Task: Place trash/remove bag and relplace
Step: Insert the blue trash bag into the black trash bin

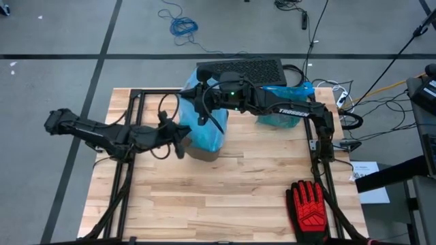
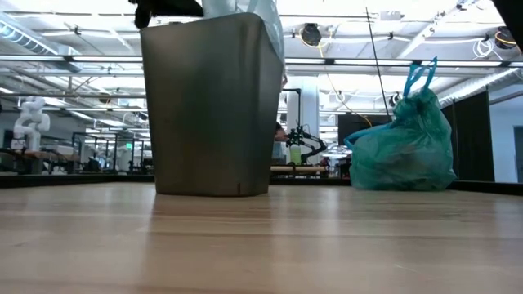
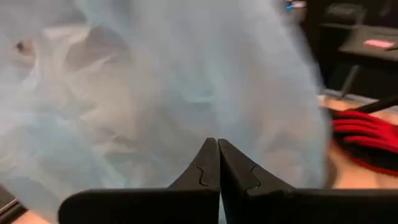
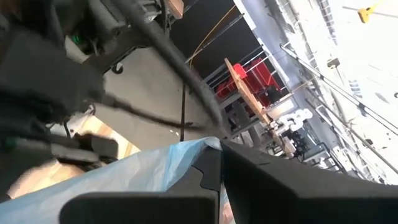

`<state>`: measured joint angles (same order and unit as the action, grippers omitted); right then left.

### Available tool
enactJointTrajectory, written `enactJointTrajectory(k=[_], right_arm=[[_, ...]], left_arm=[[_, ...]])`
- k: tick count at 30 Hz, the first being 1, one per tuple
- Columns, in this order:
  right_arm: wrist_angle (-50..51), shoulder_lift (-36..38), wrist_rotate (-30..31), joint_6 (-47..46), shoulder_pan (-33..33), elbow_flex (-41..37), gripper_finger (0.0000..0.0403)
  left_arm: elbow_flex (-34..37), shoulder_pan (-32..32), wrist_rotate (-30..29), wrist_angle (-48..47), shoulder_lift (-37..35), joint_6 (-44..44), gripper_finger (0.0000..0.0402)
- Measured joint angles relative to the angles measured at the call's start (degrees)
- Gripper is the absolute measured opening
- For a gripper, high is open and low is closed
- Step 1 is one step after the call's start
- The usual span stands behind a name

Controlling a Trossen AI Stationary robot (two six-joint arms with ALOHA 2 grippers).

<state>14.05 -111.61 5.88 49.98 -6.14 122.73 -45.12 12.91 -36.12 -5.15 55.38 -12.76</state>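
1. White lettering is printed along the right arm's forearm in the high view; it appears to read "TROSSEN", though only part of it can be made out.
2. No other writing can be read; a white sheet (image 1: 371, 184) lying past the desk's right edge carries print too small to make out.
3. A grey bin (image 2: 211, 106) stands upright on the wooden desk (image 1: 231, 197), toward its far middle, and is lined with a pale blue bag (image 1: 204, 133) whose plastic spills over the rim.
4. The left pincer (image 3: 218, 163) is held at the near-left side of the bin, its two dark fingers pressed together with the blue film right in front of them; whether the film is pinched cannot be told.
5. The right pincer (image 4: 220, 167) is placed over the far rim of the bin, clenched on an edge of the pale blue bag, which is seen caught between the fingers.
6. A filled teal bag (image 2: 404, 151), knotted at its top, is seen resting on the far right part of the desk, well apart from the bin.
7. The trash scraps cannot be seen in any view; what the bin and the teal bag hold is hidden by their walls.
8. A red-and-black glove (image 1: 310, 207) lies flat at the desk's near right corner, its lower end cut off by the picture's edge.
9. The pale blue bag's top and the arms above it are cut off in the low view.
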Motion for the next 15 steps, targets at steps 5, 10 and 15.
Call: enactJointTrajectory(k=[5, 10, 15], right_arm=[[-0.05, 0.0, 0.01, 0.02, -0.62, 0.01, 0.0], [-0.51, 0.0, -0.05, 0.02, -0.78, -0.01, 0.0], [-1.29, 0.0, -0.1, -0.33, -0.78, -0.01, 0.0]], left_arm=[[0.0, 3.69, 4.45, 1.91, 0.96, 1.52, 0.0], [0.24, 6.62, 7.8, 13.34, 5.28, 7.12, 0.0], [0.25, 3.75, 6.16, 17.72, 10.75, 7.63, 0.0]])
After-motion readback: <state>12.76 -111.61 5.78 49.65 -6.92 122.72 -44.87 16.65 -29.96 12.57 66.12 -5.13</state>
